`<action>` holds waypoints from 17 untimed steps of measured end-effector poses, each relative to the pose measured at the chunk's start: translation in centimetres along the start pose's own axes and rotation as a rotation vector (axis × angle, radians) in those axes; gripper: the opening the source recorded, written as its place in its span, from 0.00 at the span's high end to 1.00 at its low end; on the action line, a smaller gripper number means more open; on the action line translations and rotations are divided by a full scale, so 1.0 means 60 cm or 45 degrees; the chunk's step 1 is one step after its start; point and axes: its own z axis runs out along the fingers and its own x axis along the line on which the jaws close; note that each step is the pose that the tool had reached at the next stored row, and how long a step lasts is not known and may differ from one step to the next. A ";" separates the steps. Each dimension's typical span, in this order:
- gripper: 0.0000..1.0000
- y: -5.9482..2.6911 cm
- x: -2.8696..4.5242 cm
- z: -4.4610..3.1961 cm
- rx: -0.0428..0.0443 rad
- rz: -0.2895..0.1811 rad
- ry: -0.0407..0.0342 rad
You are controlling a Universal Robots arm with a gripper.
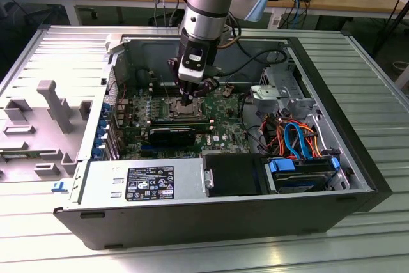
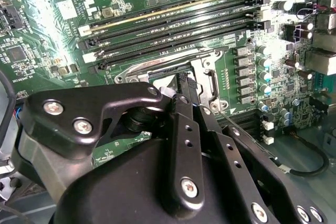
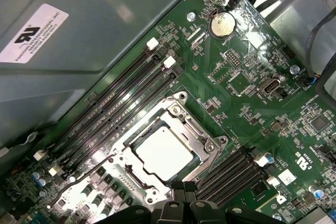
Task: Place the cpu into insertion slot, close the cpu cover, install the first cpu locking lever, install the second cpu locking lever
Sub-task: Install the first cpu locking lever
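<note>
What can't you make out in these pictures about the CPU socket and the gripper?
- Gripper fingers, open or shut: cut off by the edge in the first wrist view.
- Insertion slot: mostly hidden behind the gripper body in the second wrist view.
- Cpu cover latching over the cpu: locking levers too thin to tell.

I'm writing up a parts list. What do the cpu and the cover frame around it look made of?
The cpu looks metal-faced: a flat, pale silvery-tan top with a dull, satin sheen. The cover looks like thin stamped steel, bright and bare, catching glints along its edges. Both are judged by look only.
</note>
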 end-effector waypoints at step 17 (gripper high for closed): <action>0.89 0.000 0.000 0.000 0.002 -0.027 -0.0046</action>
